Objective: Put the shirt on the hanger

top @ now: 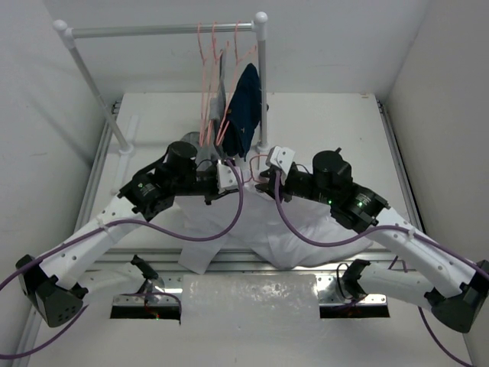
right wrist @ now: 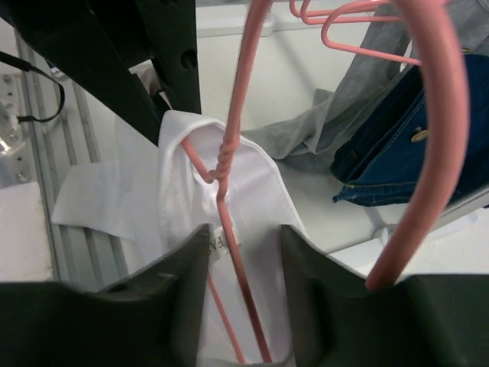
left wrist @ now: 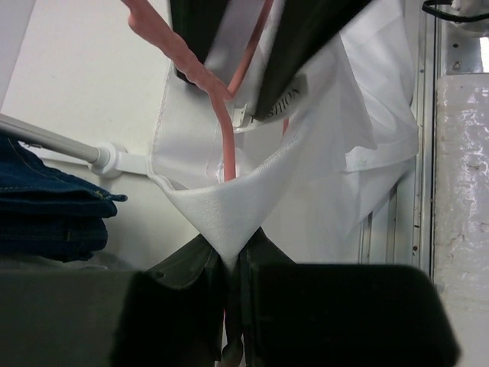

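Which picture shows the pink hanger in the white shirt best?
The right wrist view: the hanger shows its twisted neck above the shirt collar. Left wrist shows the neck too, but less of the hanger; top view barely shows it.

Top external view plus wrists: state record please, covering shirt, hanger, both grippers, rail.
shirt: large white collared shirt, body on table, collar held up between the arms
hanger: salmon-pink wire hanger, neck passes through the collar
left gripper: shut on collar point
right gripper: jaws apart around hanger wire and collar; grip unclear
rail: white tube rail, grey garment and navy-blue garment hang from it
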